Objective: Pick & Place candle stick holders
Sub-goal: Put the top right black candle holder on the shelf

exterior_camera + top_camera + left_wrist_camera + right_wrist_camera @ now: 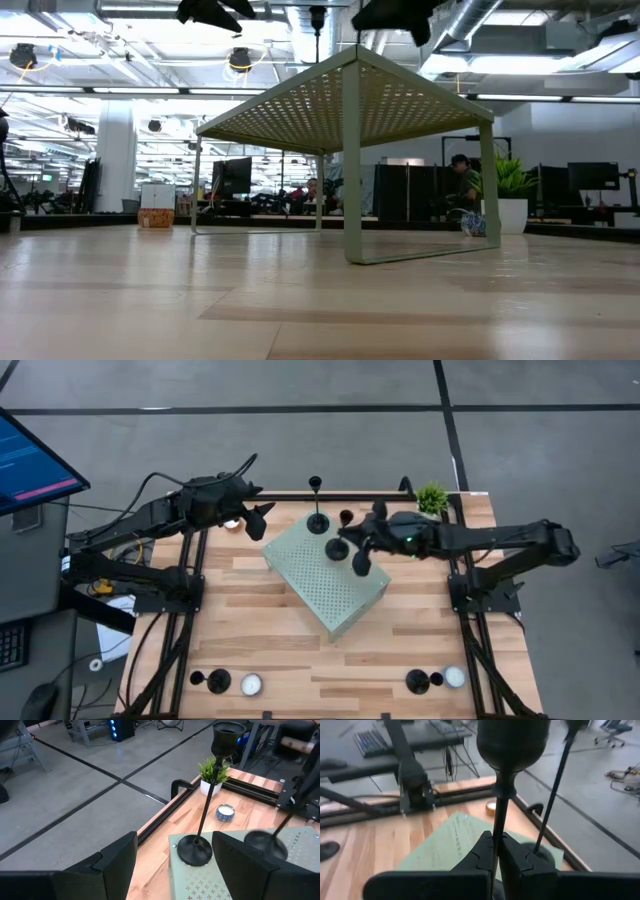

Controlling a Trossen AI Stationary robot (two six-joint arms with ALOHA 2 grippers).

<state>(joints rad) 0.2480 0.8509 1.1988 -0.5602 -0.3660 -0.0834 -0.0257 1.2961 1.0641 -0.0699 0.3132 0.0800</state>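
A green perforated riser (pixel 328 572) stands mid-table. One black candle stick holder (pixel 317 520) stands on its disc base at the riser's far corner; it also shows in the left wrist view (pixel 196 851). My right gripper (pixel 362 544) is over the riser, shut on a second holder (pixel 510 740). That holder's base (pixel 267 843) shows beside the standing one. My left gripper (pixel 262 520) is open and empty by the riser's far left corner. Two more holders (pixel 215 681) (pixel 419 682) stand on their bases at the table's near edge. My right gripper pinches the second holder's thin stem (pixel 496 837) between its two fingers (pixel 520 862), below the cup. The fingers come from the table's right and lie across the stem. The holder is tilted, cup up, its base (pixel 362 565) low over the riser's top. I cannot tell whether the base touches.
Tealight candles lie near the front holders (pixel 250 684) (pixel 455 677) and at the far side (pixel 225 812). A small green potted plant (pixel 432 497) stands at the far right corner. Black rails run along the table's left and right edges.
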